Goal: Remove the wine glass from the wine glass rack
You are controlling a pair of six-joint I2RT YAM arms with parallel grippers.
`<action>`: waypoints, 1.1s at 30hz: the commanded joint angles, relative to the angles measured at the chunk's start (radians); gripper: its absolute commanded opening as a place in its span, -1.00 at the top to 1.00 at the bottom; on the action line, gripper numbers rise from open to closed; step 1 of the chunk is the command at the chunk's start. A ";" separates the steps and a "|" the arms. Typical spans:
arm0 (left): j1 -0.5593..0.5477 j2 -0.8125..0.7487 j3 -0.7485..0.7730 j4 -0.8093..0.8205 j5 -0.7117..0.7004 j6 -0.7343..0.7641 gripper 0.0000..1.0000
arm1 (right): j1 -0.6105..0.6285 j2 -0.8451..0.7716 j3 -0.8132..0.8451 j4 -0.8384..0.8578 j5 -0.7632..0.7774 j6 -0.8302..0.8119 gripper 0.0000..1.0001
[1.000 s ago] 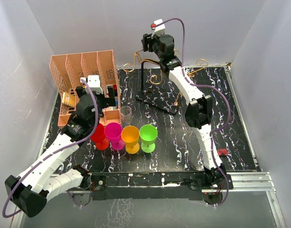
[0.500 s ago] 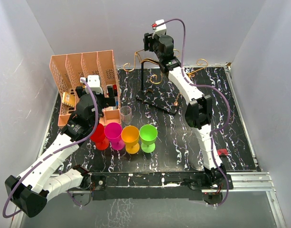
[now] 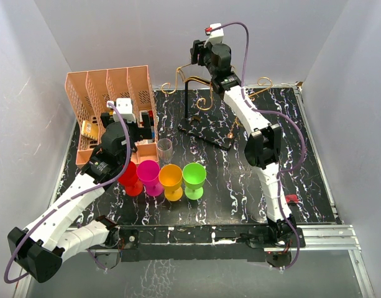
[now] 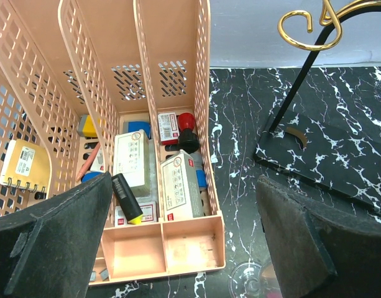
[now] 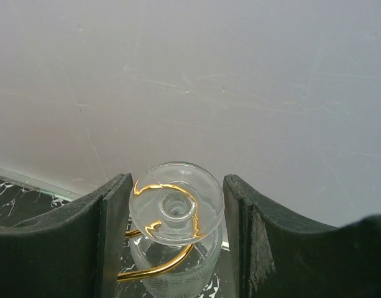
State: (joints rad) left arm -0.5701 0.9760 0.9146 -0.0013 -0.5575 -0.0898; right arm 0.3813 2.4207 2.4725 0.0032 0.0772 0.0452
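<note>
Right pincer (image 5: 177, 186) is clamped on the wine glass (image 5: 176, 208), high up on the wine glass rack (image 3: 186, 102)!
The glass hangs foot-up at the rack's top, gold wire curling round its stem, a black finger pressed against each side, and the pale back wall just behind. Across the way, the left pincer (image 4: 184, 180) hangs with jaws wide apart above the peach file organiser (image 4: 178, 37), gripping nothing. Four coloured goblets (image 3: 171, 177) stand in a row on the marbled surface (image 3: 302, 155).
</note>
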 commanded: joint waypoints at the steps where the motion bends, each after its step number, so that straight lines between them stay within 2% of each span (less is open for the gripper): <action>1: 0.009 -0.012 0.018 0.012 0.005 -0.005 -0.94 | -0.024 -0.116 0.025 0.065 0.000 0.014 0.84; 11: 0.010 -0.006 0.021 0.009 0.014 -0.010 -0.94 | -0.024 -0.167 -0.018 0.021 0.033 0.024 0.84; 18: 0.010 -0.007 0.023 0.007 0.016 -0.012 -0.94 | -0.020 -0.205 -0.077 0.013 -0.044 0.019 0.84; 33: 0.014 -0.003 0.023 0.006 0.019 -0.015 -0.94 | 0.050 -0.204 -0.107 0.019 -0.077 -0.015 0.84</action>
State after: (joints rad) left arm -0.5644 0.9764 0.9146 -0.0021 -0.5388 -0.0978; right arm 0.4026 2.3058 2.3577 -0.0868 0.0074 0.0490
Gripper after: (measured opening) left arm 0.969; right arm 0.600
